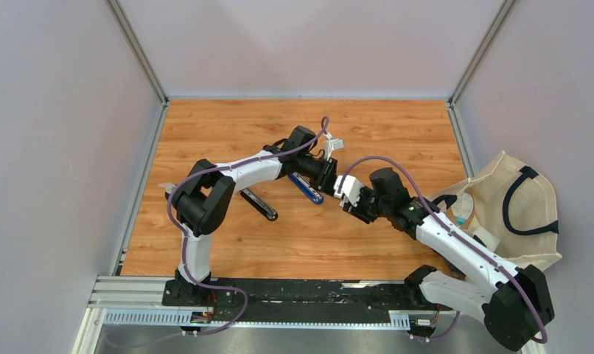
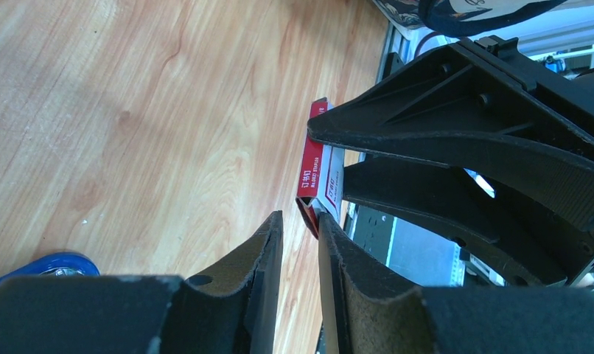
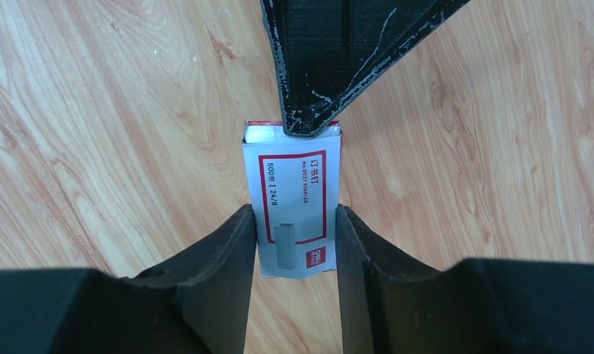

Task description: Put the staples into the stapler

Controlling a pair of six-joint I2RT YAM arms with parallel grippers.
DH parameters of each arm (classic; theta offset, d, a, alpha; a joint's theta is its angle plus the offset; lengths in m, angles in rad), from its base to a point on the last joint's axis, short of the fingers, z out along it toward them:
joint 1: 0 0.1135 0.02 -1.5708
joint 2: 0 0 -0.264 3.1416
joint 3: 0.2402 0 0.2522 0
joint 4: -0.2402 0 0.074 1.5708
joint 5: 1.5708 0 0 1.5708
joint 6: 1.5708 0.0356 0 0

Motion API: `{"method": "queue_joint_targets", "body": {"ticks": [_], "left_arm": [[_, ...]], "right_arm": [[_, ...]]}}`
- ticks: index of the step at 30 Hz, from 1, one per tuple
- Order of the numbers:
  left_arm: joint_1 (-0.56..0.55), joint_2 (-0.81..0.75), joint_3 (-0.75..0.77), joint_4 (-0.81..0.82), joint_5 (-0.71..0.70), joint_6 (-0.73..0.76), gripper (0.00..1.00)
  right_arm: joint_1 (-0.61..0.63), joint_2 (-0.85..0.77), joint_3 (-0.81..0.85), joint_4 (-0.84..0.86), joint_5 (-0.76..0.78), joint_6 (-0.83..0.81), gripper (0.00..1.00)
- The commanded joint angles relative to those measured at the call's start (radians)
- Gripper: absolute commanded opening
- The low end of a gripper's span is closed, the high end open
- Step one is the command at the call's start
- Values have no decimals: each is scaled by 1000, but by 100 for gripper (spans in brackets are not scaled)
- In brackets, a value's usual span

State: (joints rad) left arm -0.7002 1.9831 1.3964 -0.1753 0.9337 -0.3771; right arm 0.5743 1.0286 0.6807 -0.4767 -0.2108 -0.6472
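A small white staple box with a red frame [image 3: 292,193] hangs above the wooden table, with my right gripper [image 3: 294,210] shut on its two long sides. The staples themselves are hidden inside it. My left gripper [image 2: 300,216] meets the box [image 2: 320,166] at its far end. Its jaws stand a narrow gap apart with nothing between them, and one fingertip [image 2: 325,221] touches the red end flap. In the top view both grippers meet at mid-table around the box [image 1: 346,186]. The blue and black stapler [image 1: 306,188] lies on the table just under the left wrist.
A black elongated object [image 1: 259,204] lies left of the stapler. A beige tote bag [image 1: 515,206] with dark handles lies at the table's right edge, by the right arm. Grey walls close in the table on three sides.
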Motion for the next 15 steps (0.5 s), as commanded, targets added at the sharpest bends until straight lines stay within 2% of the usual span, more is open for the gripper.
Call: {"method": "queue_joint_targets", "body": {"ticks": [1, 9, 11, 13, 15], "left_arm": [[-13, 11, 35, 7, 20, 6, 32], [-19, 17, 38, 13, 31, 0, 20], [-21, 17, 36, 31, 46, -14, 13], [-21, 17, 33, 48, 57, -26, 0], [-21, 13, 32, 48, 56, -28, 0]], "right_arm": [[-2, -16, 17, 20, 1, 12, 42], [-1, -12, 16, 21, 2, 11, 42], [-2, -9, 16, 18, 4, 9, 42], [-1, -5, 16, 20, 8, 8, 42], [-2, -2, 13, 20, 19, 3, 42]]}}
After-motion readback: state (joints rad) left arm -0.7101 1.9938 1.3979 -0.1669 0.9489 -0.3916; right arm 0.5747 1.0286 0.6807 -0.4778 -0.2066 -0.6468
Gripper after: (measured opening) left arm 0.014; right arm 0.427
